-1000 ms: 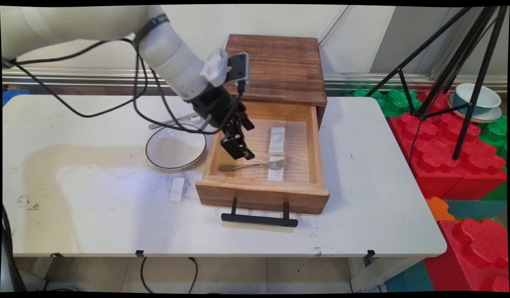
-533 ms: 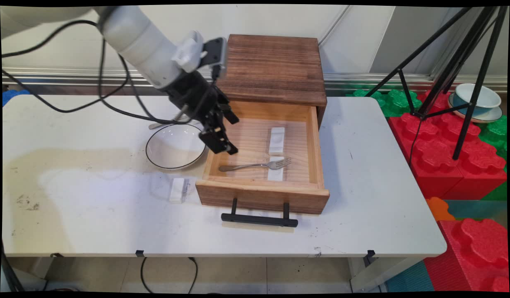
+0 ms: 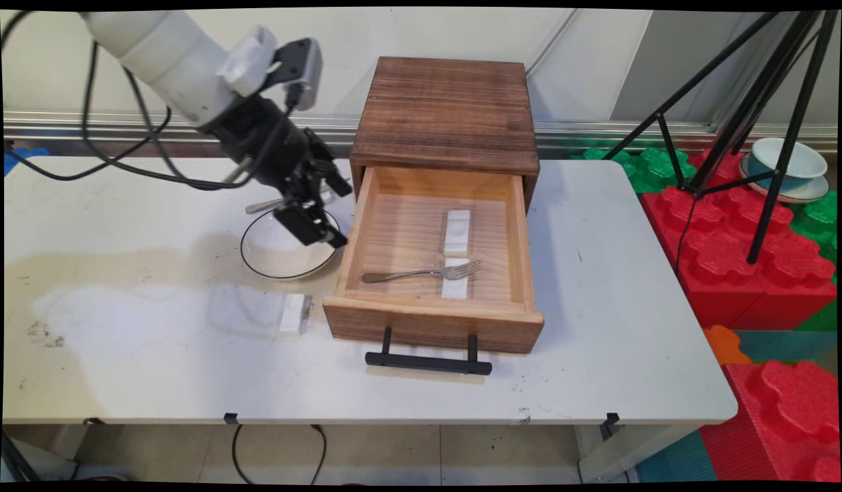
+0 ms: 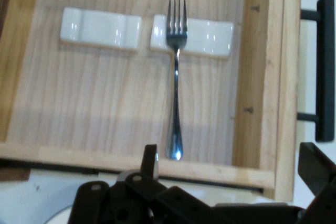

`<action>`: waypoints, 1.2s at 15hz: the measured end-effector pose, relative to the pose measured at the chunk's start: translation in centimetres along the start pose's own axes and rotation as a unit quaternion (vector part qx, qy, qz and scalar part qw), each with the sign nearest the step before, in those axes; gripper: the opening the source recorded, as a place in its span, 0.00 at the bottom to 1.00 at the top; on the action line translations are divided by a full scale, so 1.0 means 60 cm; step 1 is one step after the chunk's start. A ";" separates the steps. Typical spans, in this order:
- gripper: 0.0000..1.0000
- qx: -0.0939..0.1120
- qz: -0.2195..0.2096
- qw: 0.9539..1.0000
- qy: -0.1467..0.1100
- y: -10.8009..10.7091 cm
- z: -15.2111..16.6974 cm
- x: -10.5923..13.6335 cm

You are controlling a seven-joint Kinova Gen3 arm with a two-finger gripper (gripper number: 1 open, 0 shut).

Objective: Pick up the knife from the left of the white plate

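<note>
One pincer (image 3: pixel 318 229) hangs wide and holds nothing, over the bowl (image 3: pixel 270 256); beside it a fork (image 3: pixel 421 273) lies in the drawer (image 3: pixel 431 321), tines propped on a rest (image 3: pixel 455 287).

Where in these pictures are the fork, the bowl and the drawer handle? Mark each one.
fork (image 3: pixel 421 273), main view, on the middle of its handle inside the drawer.
bowl (image 3: pixel 274 256), main view, on its bare white inside, below the claw.
drawer handle (image 3: pixel 428 362), main view, on the black bar.
</note>
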 end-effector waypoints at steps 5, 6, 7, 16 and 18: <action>1.00 -0.001 -0.005 1.000 -0.011 0.004 -0.039 -0.026; 1.00 -0.001 -0.007 1.000 -0.013 0.005 -0.048 -0.031; 1.00 -0.001 -0.008 1.000 -0.015 0.005 -0.056 -0.037; 1.00 0.016 -0.018 0.999 -0.034 -0.011 -0.100 -0.070; 1.00 0.030 -0.021 0.998 -0.048 -0.027 -0.107 -0.084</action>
